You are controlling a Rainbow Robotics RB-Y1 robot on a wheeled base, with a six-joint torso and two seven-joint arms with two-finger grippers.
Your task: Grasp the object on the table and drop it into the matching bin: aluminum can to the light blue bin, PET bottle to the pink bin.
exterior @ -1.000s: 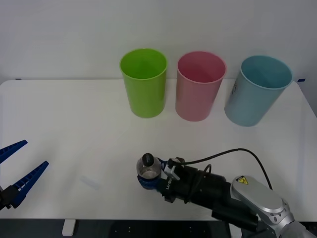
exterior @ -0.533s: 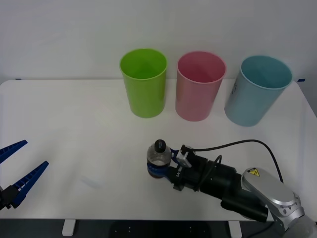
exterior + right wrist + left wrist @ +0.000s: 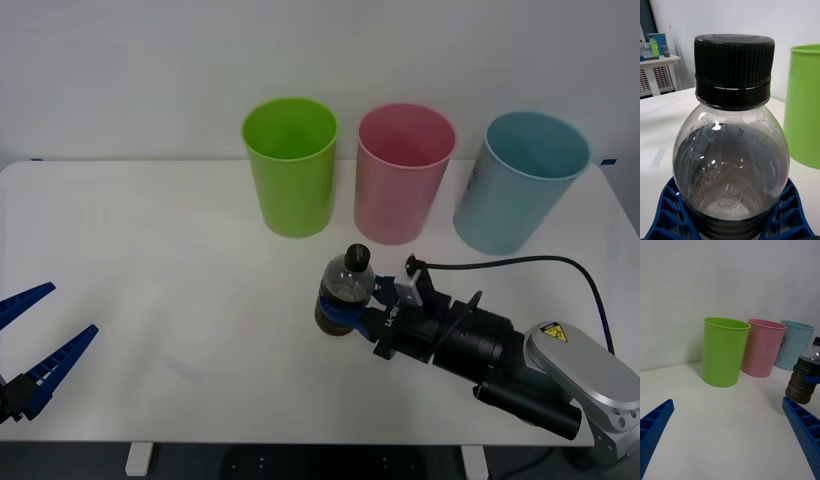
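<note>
Front view gives me the white desk (image 3: 150,250) with the lime green bin (image 3: 290,165), pink bin (image 3: 404,172) and light blue bin (image 3: 520,180) lined along its far edge. My right end effector (image 3: 350,312) pinches the PET bottle (image 3: 346,292) upright, just near of the pink bin. My left end effector (image 3: 35,345) sits spread at the near left.
</note>
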